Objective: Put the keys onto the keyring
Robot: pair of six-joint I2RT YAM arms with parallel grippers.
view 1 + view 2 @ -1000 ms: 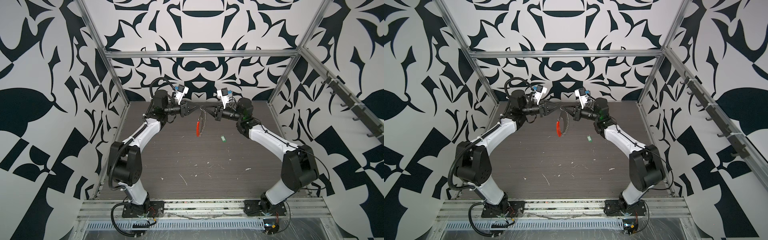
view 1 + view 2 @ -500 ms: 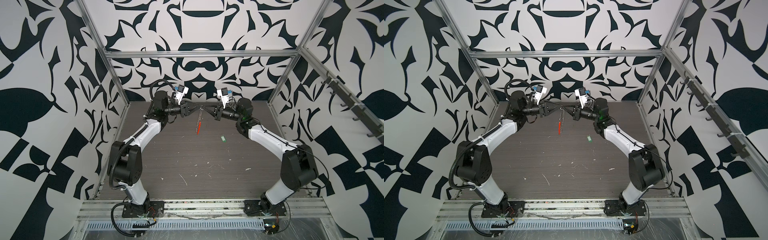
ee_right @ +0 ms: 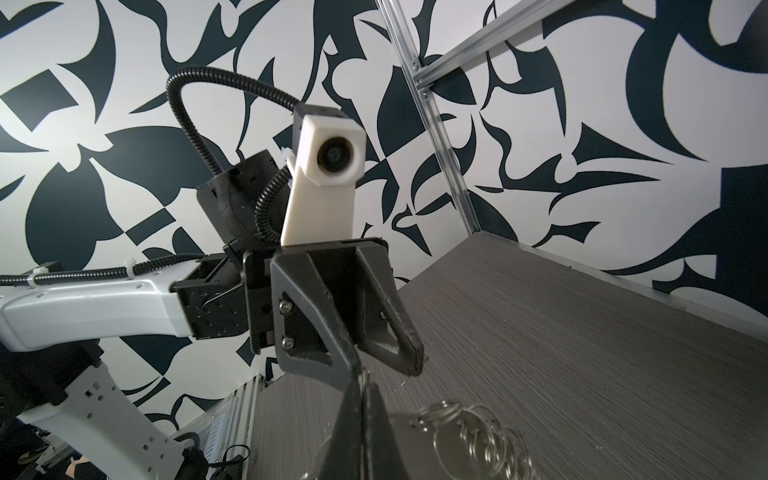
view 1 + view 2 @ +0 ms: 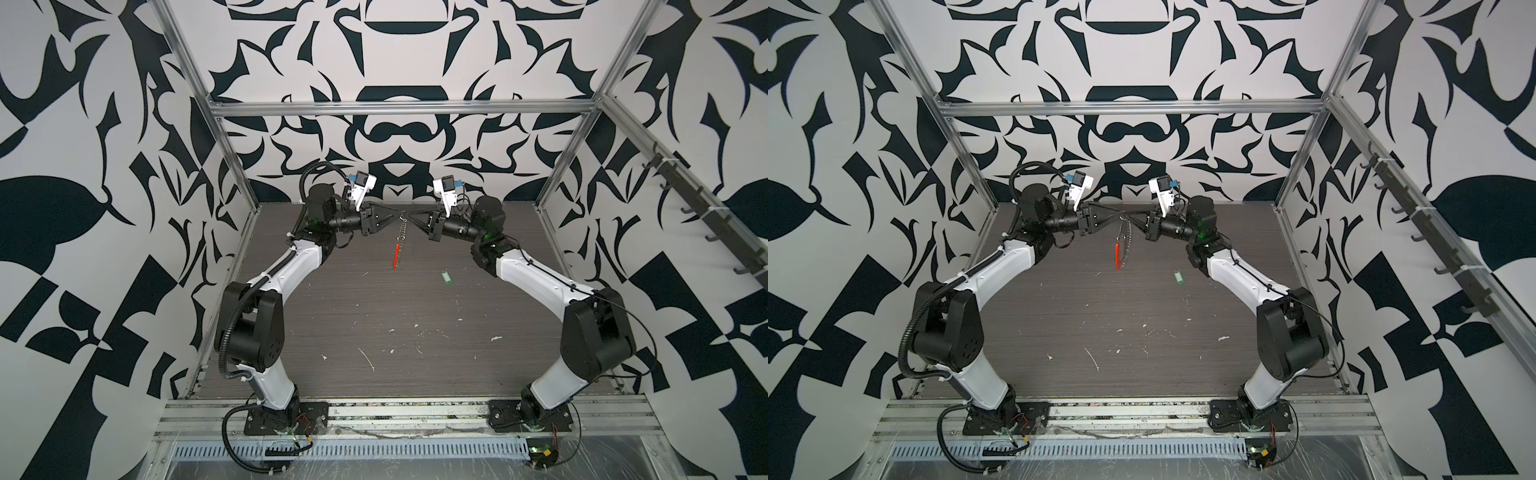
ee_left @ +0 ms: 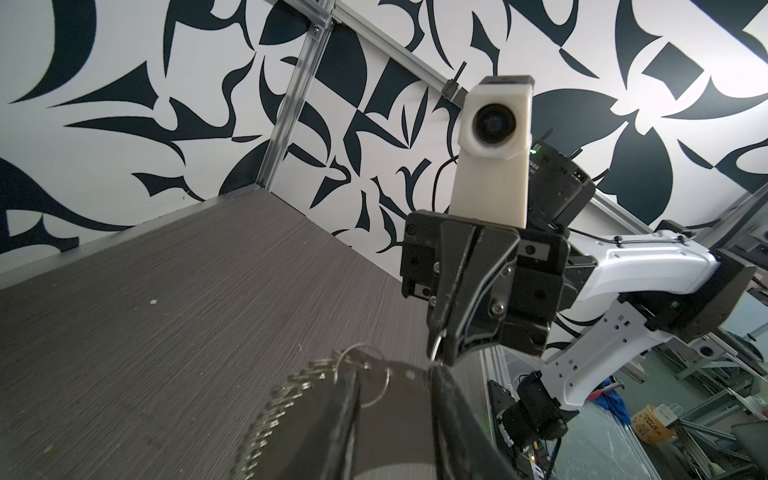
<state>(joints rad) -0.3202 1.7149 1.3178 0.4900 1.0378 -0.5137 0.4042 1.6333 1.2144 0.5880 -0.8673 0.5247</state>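
The keyring (image 4: 401, 232) hangs above the back middle of the table, a thin wire loop strung with silvery pieces (image 5: 274, 415) and a red segment (image 4: 1117, 257) at its low end. My right gripper (image 3: 361, 382) is shut on the wire at the loop's top. My left gripper (image 5: 395, 374) faces it tip to tip, and its jaws stand apart. Small rings (image 3: 478, 432) bunch beside one of its fingers. In both top views the two grippers (image 4: 397, 215) (image 4: 412, 218) meet over the loop. The keys, a small green tag (image 4: 446, 277) (image 4: 1179, 277), lie flat on the table to the right of the loop, below the right forearm.
The grey table (image 4: 374, 324) carries scattered white specks and scraps towards the front. Patterned walls with metal frame posts (image 4: 232, 166) close in three sides. A rail with dark hooks (image 4: 706, 224) runs along the right wall.
My left gripper's jaws have spread apart. The hanging loop has turned more edge-on and swung slightly. Both arms have stayed in place, and the green tag has not moved.
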